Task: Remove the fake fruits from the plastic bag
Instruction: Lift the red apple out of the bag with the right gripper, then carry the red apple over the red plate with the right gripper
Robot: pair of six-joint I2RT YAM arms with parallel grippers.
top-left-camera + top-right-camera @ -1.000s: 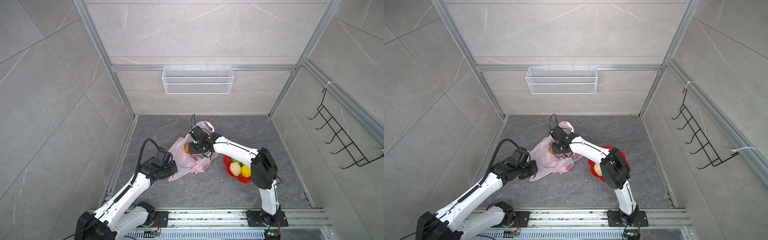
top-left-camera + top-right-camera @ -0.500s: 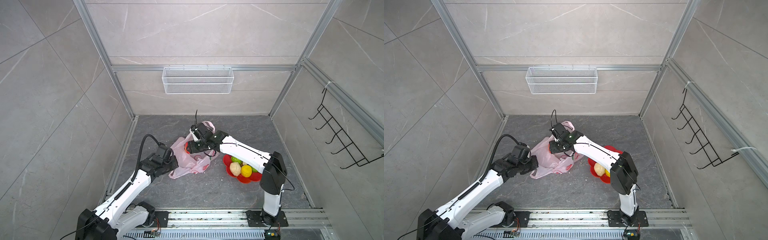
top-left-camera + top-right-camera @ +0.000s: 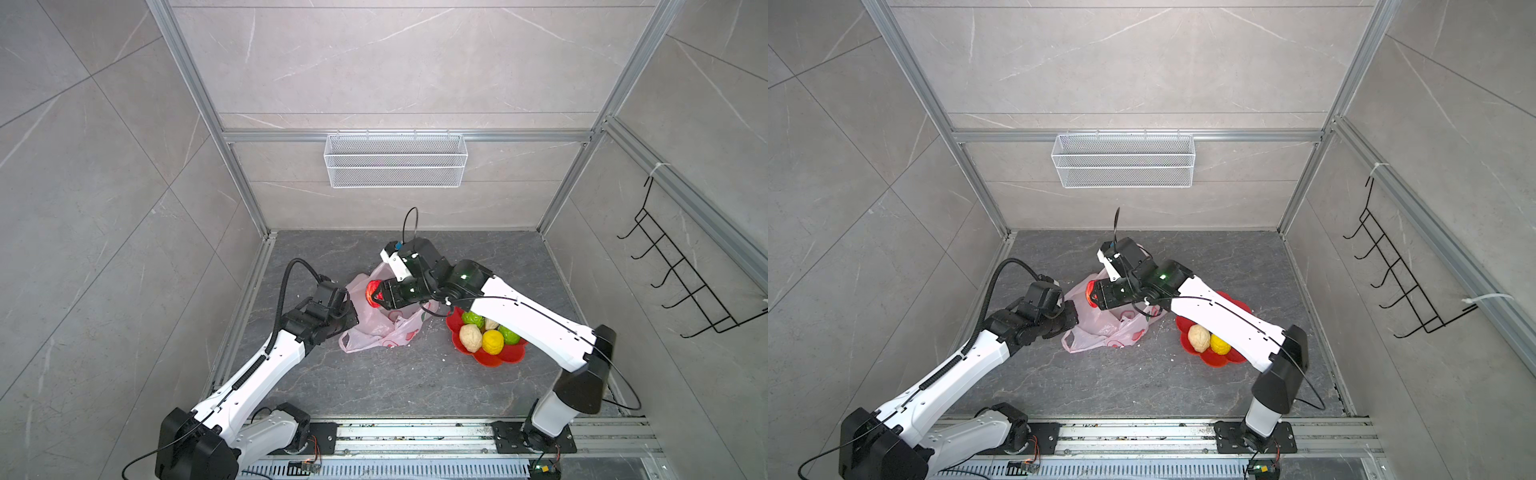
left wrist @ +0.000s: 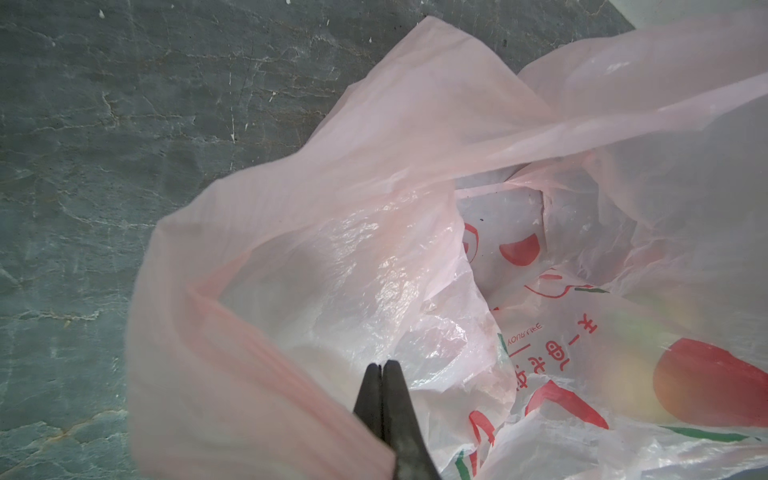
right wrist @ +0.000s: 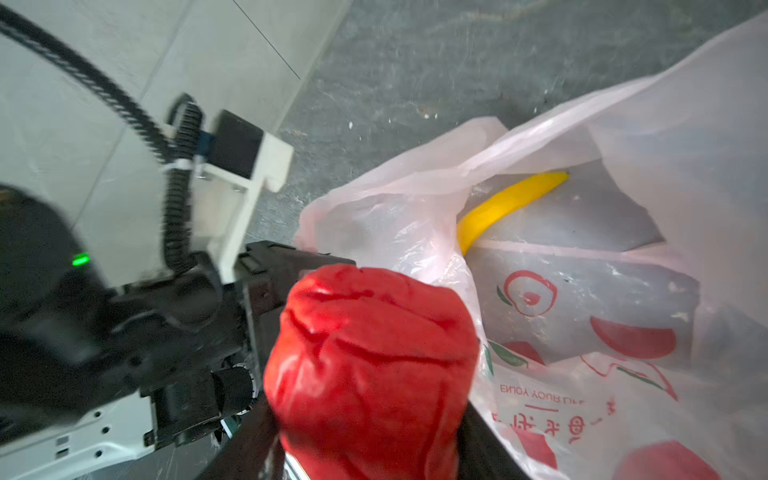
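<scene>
right gripper [image 3: 375, 296]: clamped on red fruit [image 5: 370, 365], just above bag mouth | left gripper [image 4: 382, 370]: pressed together on bag [image 3: 374, 328] rim, left side | banana [image 5: 507, 203]: inside bag | bag: mid floor [image 3: 415, 382] | dish [image 3: 505, 358]: beside bag toward floor's right edge, holding cream fruit [image 3: 469, 337], yellow fruit [image 3: 492, 340], green fruit [image 3: 473, 319]

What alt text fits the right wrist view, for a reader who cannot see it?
The right gripper holds a lumpy red fake fruit close to the lens, in front of the open mouth of the pale-pink plastic bag. A yellow banana lies inside the bag, and the left arm sits at the bag's edge over the grey floor.
</scene>
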